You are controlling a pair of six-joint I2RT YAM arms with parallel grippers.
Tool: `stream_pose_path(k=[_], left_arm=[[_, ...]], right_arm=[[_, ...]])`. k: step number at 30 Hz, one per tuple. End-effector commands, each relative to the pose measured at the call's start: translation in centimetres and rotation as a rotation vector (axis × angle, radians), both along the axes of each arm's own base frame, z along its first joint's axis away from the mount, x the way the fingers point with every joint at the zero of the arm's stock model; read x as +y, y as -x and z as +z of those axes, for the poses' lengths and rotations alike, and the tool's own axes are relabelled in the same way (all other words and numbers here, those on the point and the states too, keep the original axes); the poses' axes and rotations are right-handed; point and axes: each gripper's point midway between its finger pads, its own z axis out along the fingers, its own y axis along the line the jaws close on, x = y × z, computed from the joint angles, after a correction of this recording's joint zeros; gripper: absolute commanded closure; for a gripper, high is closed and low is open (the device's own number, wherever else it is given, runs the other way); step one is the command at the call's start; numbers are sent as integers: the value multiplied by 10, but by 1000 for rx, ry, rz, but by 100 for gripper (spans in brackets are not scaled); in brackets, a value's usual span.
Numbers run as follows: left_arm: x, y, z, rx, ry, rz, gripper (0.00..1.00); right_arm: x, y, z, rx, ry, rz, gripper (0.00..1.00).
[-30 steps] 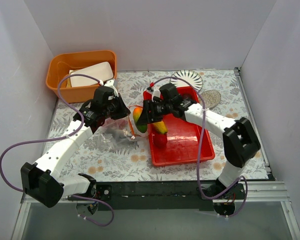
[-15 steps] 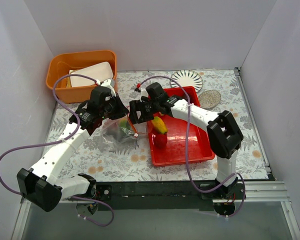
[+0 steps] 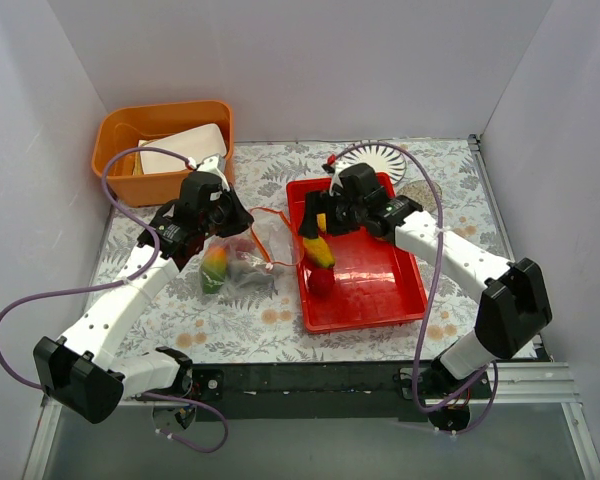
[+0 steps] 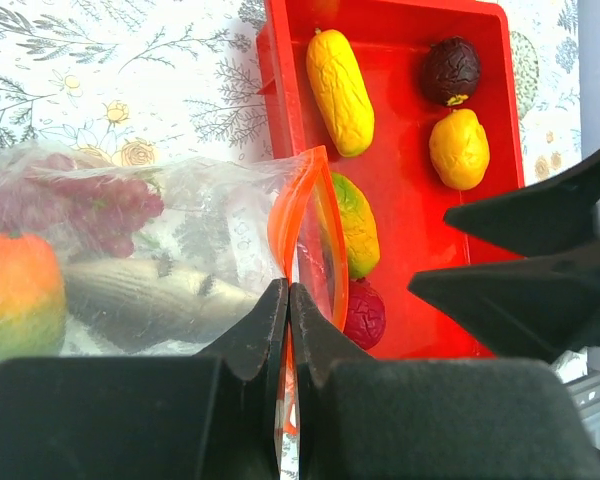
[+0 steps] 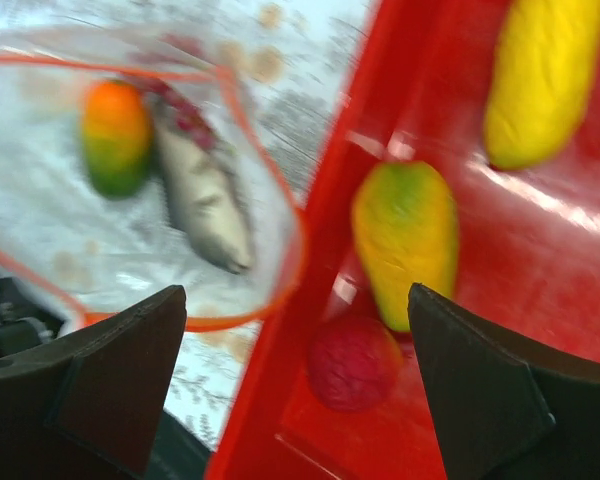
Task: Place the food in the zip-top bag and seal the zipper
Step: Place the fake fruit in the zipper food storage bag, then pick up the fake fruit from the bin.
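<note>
The clear zip-top bag (image 3: 242,262) lies left of the red tray (image 3: 380,300), mouth toward the tray. It holds a mango (image 3: 215,268), grapes (image 4: 90,205) and a grey fish piece (image 4: 150,300). My left gripper (image 3: 232,218) is shut on the bag's orange-red zipper (image 4: 302,200) and holds the mouth open. My right gripper (image 3: 313,215) is open and empty above the tray's left part. In the tray lie a yellow-green mango (image 5: 405,230), a red apple (image 5: 355,362), corn (image 4: 340,90), a dark plum (image 4: 450,70) and a yellow mango (image 4: 458,148).
An orange bin (image 3: 120,130) with a white block stands at the back left. A striped plate (image 3: 375,158) and a grey disc (image 3: 423,197) lie behind and right of the tray. White walls close in the table.
My right gripper carried a mango to the bag's mouth, let it go inside, and drew back right over the tray. The mango now lies deep in the bag.
</note>
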Motion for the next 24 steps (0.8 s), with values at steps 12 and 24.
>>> stream_pose_path(k=[12,24], left_arm=[[7,-6,28,-66,-11,36,100],[4,-4,24,-46,-1,20,100]], right_arm=[[-47,4,-92,116,330,-8,2],[-29,-23,-114,87,328,100,12]])
